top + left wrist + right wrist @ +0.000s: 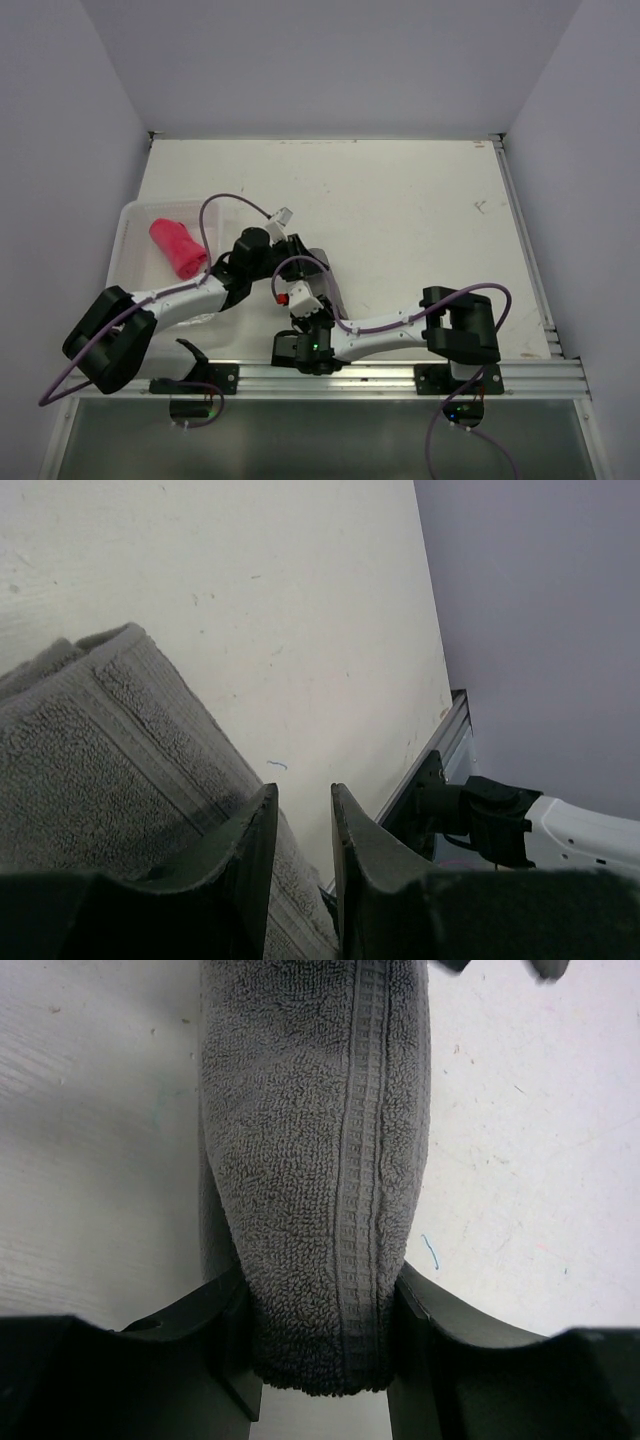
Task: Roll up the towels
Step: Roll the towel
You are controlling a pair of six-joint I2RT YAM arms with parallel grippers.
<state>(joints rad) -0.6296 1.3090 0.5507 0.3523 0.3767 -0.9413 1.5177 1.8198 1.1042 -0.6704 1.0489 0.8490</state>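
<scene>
Near the front middle of the table (pixel 400 200), the grey towel (pixel 315 1160) lies folded into a long strip; the right gripper (pixel 320 1295) clamps one end of it between both fingers; the left gripper (pixel 300 805) stands against the strip's side, jaws only narrowly apart, bare table showing between them; farther left, the pink towel (pixel 177 247) sits rolled inside the white basket (pixel 128 215).

robot lab test cell: white table (pixel 400 200) boxed in by plain pale walls (pixel 60 150) on three sides, aluminium rail (pixel 520 378) along table's near edge carrying two arm bases (pixel 455 380), purple cables (pixel 232 196) looping above table
</scene>
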